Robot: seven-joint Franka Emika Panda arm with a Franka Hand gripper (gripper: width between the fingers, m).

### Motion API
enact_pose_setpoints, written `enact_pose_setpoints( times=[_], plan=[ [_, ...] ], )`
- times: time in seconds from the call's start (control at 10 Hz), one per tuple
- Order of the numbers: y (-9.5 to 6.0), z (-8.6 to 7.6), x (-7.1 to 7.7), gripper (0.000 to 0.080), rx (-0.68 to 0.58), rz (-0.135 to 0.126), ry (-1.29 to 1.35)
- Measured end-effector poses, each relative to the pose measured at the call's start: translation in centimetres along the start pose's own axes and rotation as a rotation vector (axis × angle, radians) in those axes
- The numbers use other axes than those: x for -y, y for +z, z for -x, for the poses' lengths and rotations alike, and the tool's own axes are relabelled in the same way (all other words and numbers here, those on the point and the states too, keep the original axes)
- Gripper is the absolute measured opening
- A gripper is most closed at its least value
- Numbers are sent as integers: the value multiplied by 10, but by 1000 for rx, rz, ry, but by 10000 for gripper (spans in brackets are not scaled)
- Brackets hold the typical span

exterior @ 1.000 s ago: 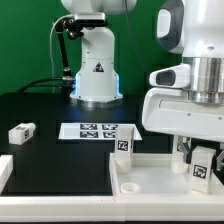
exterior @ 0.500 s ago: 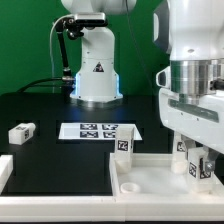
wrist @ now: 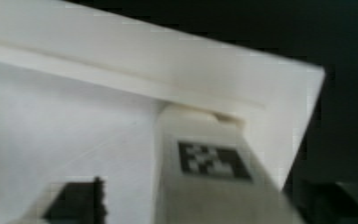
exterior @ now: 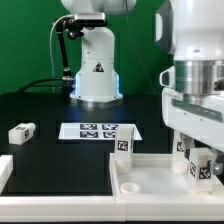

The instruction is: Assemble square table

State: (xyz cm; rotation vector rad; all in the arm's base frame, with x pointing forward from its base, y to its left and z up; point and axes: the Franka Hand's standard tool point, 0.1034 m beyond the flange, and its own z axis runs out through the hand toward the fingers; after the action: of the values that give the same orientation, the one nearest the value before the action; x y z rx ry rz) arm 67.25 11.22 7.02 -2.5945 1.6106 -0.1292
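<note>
Exterior view, from its left: one loose leg (exterior: 21,131) lies on its side on the black tabletop (exterior: 50,160), well apart from everything else. A white edge piece (exterior: 4,170) is cut off at the frame's left border; can't tell what it is. Further right, the marker board (exterior: 97,131) lies flat in front of the white robot base (exterior: 97,65). Just right of the board, a second leg (exterior: 124,146) stands upright at the far left corner of the square table slab (exterior: 150,178), tag facing camera. The slab lies recessed side up at the exterior view's lower right, with a round hole (exterior: 129,186) visible near its front rim. At the right, the arm hangs over the slab, with the tool (exterior: 199,160) down around a third upright tagged leg (exterior: 202,171) on the slab.

Wrist view: tagged leg (wrist: 211,170) against the slab's raised rim (wrist: 176,75), dark fingertips (wrist: 78,200) on either side of it. Blurry, but the tool is opening, not clamped on the leg.
</note>
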Motion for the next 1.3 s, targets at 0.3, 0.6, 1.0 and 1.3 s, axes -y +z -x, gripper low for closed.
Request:
enact_pose_setpoints(
  times=[0.3, 0.6, 1.0, 1.3],
  plan=[
    [1, 4, 0, 642, -7, 7, -308],
    [0, -6, -2, 649, -15, 16, -718],
    [-1, -13, -2, 620, -22, 21, -942],
    [0, -12, -2, 287, -21, 19, -782]
  ],
)
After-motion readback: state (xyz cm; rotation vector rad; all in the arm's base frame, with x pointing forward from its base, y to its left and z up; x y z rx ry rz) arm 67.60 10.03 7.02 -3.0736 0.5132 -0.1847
